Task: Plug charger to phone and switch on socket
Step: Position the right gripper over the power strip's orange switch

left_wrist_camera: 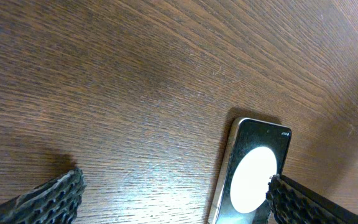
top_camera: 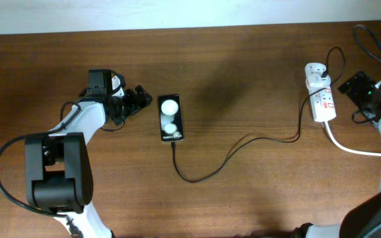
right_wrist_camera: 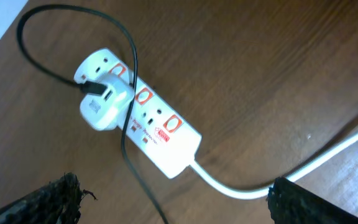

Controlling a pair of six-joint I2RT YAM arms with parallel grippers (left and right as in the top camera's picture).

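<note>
The left gripper (top_camera: 142, 100) is spread wide and empty, and the phone (top_camera: 170, 118) lies flat on the desk (top_camera: 243, 66) just ahead of its fingertips. The right gripper (top_camera: 346, 86) is also spread and empty, with the socket (right_wrist_camera: 148, 127) close in front of it, a white adapter (right_wrist_camera: 103, 102) plugged into the middle outlet. From that adapter the charger (top_camera: 243, 142) trails away across the desk to the phone's end nearest the robot, though I cannot tell whether its tip is seated.
</note>
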